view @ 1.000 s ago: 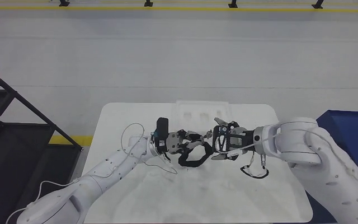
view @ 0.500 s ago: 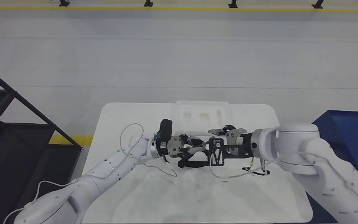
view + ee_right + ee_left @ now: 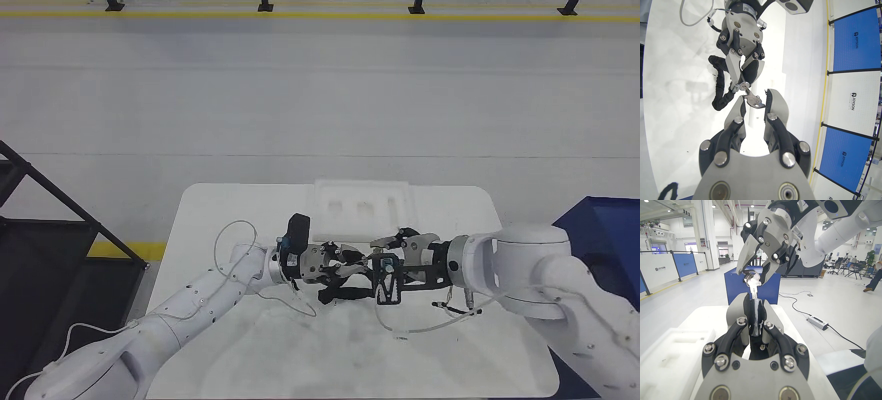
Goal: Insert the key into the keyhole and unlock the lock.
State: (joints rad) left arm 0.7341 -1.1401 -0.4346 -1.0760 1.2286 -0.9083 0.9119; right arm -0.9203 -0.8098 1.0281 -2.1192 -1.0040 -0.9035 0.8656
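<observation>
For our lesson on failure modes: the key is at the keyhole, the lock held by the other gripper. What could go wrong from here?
1. The key meets the keyhole at a slant; turning it may jam or bend it.
2. The lock is pinched between the fingers of the left gripper and might twist in them.
3. The black cable hangs loose and could snag.

The key point(image 3: 752, 280) hides its tip inside the lock point(image 3: 755, 321) — mostly covered by the left end effector point(image 3: 753, 303).
</observation>
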